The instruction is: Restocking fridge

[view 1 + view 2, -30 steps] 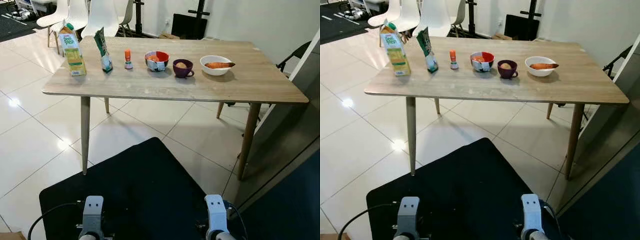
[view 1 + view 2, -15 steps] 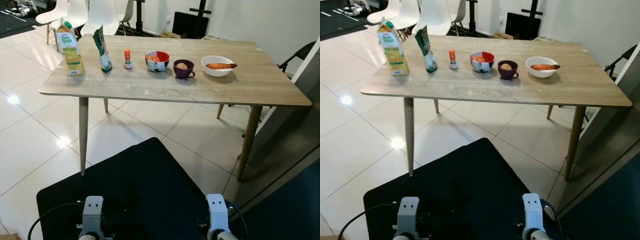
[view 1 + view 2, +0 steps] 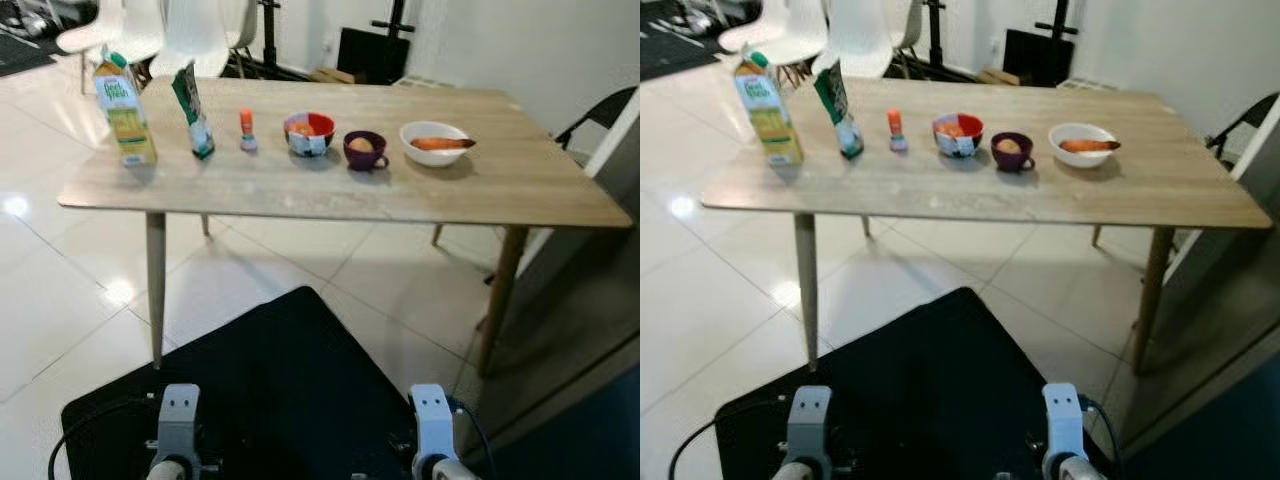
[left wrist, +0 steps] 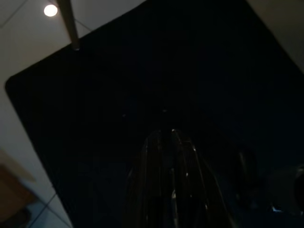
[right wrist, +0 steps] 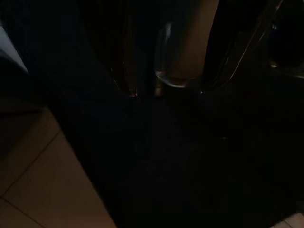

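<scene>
Left end effector (image 4: 172, 137) hangs idle with fingers pressed together, right end effector (image 5: 166, 85) spread, both low over the black floor mat (image 3: 290, 370). Well ahead of them, the light wooden desk (image 3: 300, 185) carries a green-and-yellow juice carton (image 3: 124, 110), purple cup (image 3: 364, 150) and white bowl holding a carrot (image 3: 434, 143)

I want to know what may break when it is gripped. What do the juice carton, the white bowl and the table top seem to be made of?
The juice carton looks like printed coated cardboard: folded gable top, green cap. The white bowl seems glazed ceramic, plain and smooth, though plastic is possible. The table top looks like matte wood or wood-look laminate, by its pale grain pattern.
</scene>
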Motion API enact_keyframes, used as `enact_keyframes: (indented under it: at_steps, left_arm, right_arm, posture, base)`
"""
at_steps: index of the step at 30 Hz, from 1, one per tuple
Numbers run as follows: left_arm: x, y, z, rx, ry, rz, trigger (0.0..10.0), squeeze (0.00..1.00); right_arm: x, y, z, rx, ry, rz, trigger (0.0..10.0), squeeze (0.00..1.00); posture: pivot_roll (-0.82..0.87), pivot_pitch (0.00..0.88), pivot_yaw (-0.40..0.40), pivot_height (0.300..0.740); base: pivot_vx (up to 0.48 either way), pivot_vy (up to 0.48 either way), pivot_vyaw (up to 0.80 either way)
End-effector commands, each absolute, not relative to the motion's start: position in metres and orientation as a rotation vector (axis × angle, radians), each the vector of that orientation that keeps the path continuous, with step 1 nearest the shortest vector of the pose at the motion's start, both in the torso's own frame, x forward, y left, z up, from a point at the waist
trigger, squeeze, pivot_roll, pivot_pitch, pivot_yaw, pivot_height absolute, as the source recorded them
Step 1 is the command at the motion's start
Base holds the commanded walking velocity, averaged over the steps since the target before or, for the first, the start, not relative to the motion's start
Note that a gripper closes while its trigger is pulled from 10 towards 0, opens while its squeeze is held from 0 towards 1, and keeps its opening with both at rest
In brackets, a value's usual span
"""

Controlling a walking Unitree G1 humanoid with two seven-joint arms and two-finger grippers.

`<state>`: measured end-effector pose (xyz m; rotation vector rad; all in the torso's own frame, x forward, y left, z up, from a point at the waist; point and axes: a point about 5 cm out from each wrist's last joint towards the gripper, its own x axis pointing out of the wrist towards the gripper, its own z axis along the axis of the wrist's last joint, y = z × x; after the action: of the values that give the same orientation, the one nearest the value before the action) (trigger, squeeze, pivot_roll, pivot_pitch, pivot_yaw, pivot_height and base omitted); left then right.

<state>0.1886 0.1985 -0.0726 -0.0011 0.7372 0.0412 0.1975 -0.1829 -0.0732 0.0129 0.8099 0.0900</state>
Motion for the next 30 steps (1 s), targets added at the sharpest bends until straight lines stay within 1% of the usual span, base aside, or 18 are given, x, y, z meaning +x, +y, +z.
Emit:
enact_keyframes:
  at_steps: [1,13,28,30]
  left_arm:
    - [0.1824,0.1985,-0.0759,-0.011,0.759,0.045,10.0,0.0]
    - [0.1827,0.1983,-0.0759,-0.006,0.761,0.04,10.0,0.0]
    - [0.1815,0.1989,-0.0765,-0.002,0.766,0.035,10.0,0.0]
    - [0.1815,0.1991,-0.0764,-0.002,0.766,0.035,10.0,0.0]
  right_arm:
    - [0.1962,-0.1814,-0.0743,0.029,0.816,0.082,10.0,0.0]
    - [0.196,-0.1774,-0.0748,0.03,0.816,0.086,10.0,0.0]
    - [0.192,-0.18,-0.077,0.046,0.837,0.076,10.0,0.0]
    - [0.1917,-0.1798,-0.0772,0.044,0.838,0.078,10.0,0.0]
  posture:
    - [-0.06,0.071,-0.025,0.716]
    - [-0.05,0.074,-0.025,0.716]
    - [-0.05,0.075,-0.022,0.716]
    - [-0.05,0.075,-0.023,0.716]
  base:
    - [0.285,0.0,0.0]
    - [0.282,0.0,0.0]
    - [0.278,0.0,0.0]
    - [0.274,0.0,-0.52]
